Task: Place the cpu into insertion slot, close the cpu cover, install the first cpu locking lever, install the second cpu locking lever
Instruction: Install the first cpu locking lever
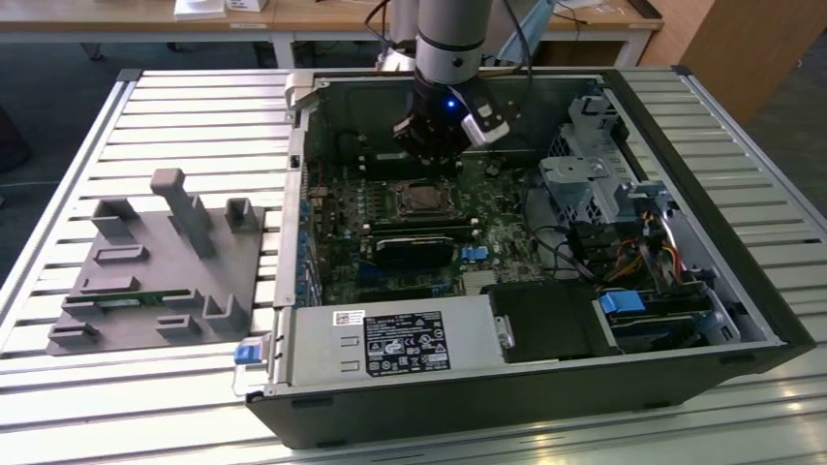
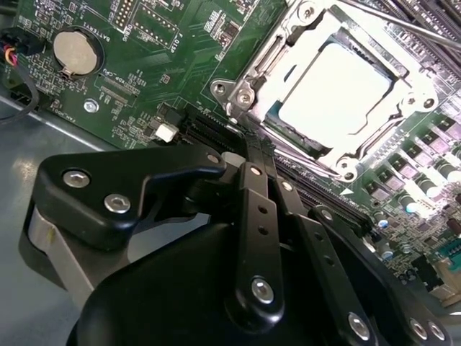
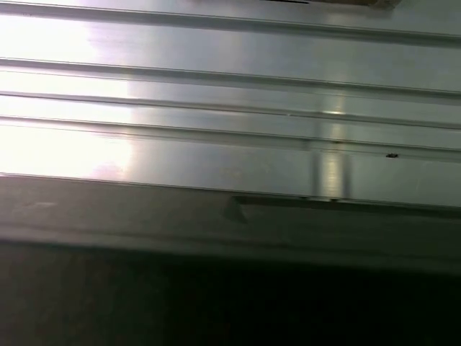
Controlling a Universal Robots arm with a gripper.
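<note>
An open computer case lies on the slatted table with the green motherboard facing up. The cpu, a pale silver square, sits in the insertion slot. The silver cpu cover lies flat around it as a frame. A thin metal locking lever runs past the far side of the socket. My gripper hangs low over the board just behind the socket, also seen from outside. Its black fingers are shut, tips together just behind the socket. Nothing is pinched between them.
A grey parts fixture stands at the exterior view's left. A black block lies in front of the socket, with the labelled power supply, drive cage and cables around. A coin cell sits near the gripper. Table slats.
</note>
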